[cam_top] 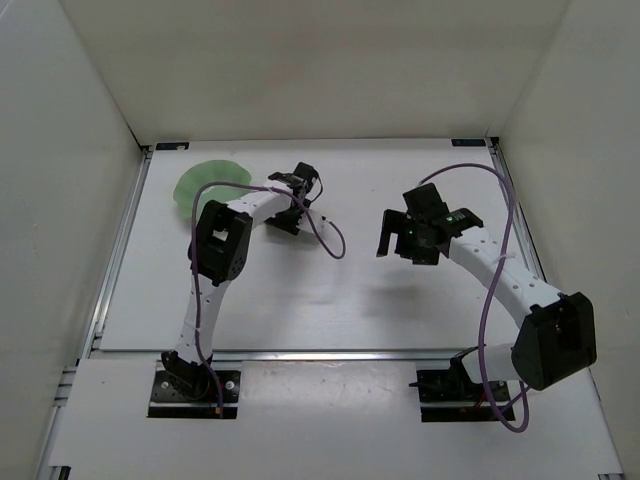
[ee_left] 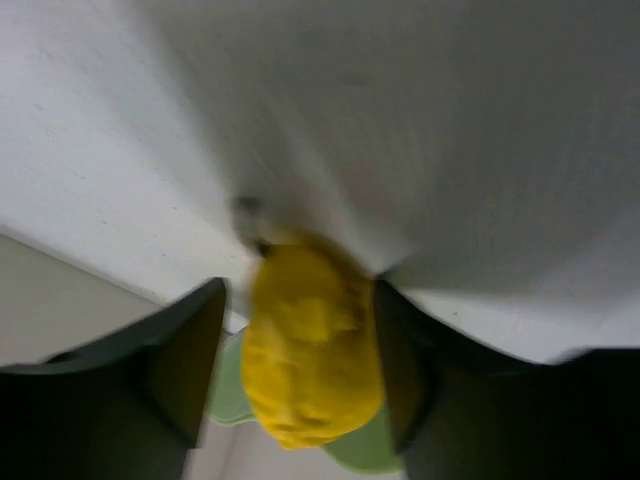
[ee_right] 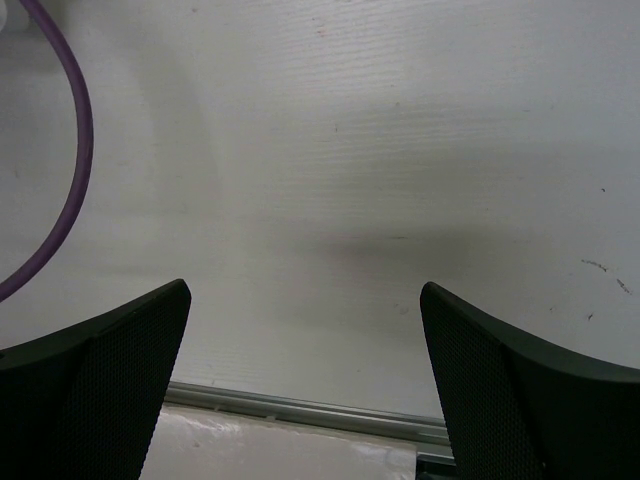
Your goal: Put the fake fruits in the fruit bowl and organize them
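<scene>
1. Top view:
   - The fruit bowl sits at the far left of the table, and the left forearm crosses its near-right edge.
   - The left gripper is just right of the bowl.
   - The pear is hidden under the gripper body, and the jaw state can't be read from this angle.
   - The right gripper is over the right-middle of the table, well apart from the bowl, with its fingers spread.
   - A purple cable loops off the left wrist between the two grippers.
2. Left wrist (blurry frame):
   - The pear sits between the left gripper's fingers, with its dark stem at the end away from the camera.
   - The finger on frame right looks pressed against the fruit.
   - On frame left, a thin sliver of green shows between the finger and the pear.
   - I can't tell whether the jaws are clamping the pear or only bracketing it.
   - The bowl's green rim shows low in frame, behind the pear on both sides.
   - I can't tell whether the pear is resting on the table.
3. Right wrist:
   - The right gripper has its jaws released and set wide, with only bare table showing between them.
   - A purple cable curves through the upper-left corner.
   - A metal rail runs along the table edge at the bottom of the frame, between the two fingers.
</scene>
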